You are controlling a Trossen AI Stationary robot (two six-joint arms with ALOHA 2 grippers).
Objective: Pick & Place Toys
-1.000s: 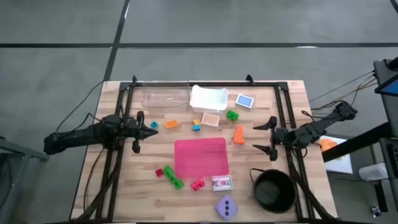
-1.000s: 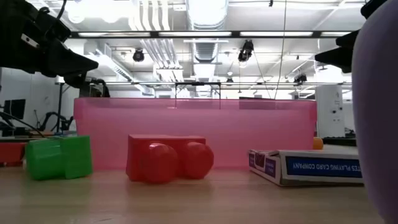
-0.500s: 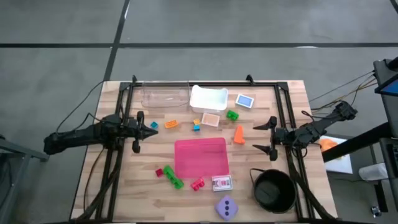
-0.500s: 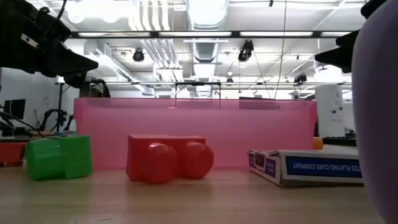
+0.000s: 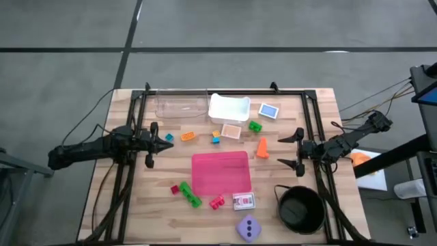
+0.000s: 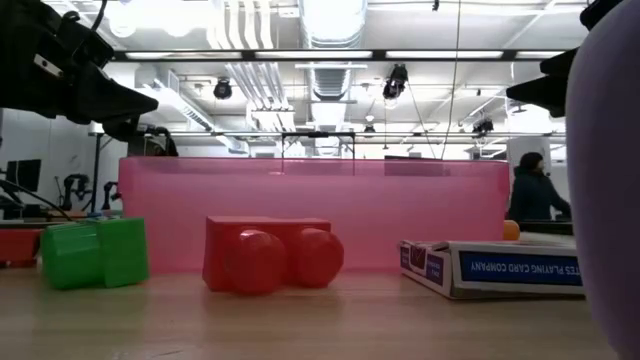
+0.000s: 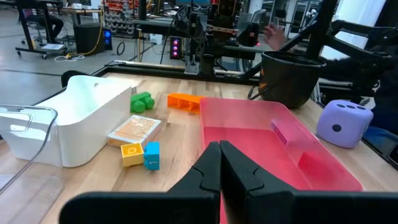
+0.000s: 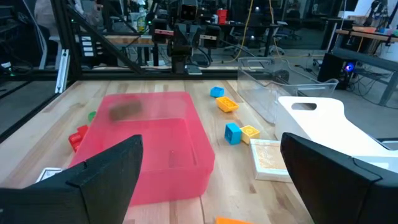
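Small bricks lie scattered on the wooden table: a blue one [image 5: 168, 137], an orange one [image 5: 188, 137], a green one [image 5: 255, 126], an orange one [image 5: 262, 147], and red and green ones [image 5: 186, 193] near the front. The lilac die [image 5: 248, 227] sits at the near edge and fills the right side of the low view [image 6: 610, 200]. My left gripper [image 5: 158, 142] is shut and empty at the table's left, just left of the blue brick. My right gripper [image 5: 295, 150] is open and empty at the right, beside the orange brick.
A pink rectangular plastic bin [image 5: 220, 172] lies mid-table. A black round bowl [image 5: 300, 208] stands at the near right. A white tray [image 5: 229, 108] and a clear container [image 5: 181, 106] stand at the far edge. Card boxes [image 5: 244, 201] [image 5: 269, 111] lie around.
Neither arm nor any toy has moved. A person has come into view in the room behind the table, at the right of the low view.
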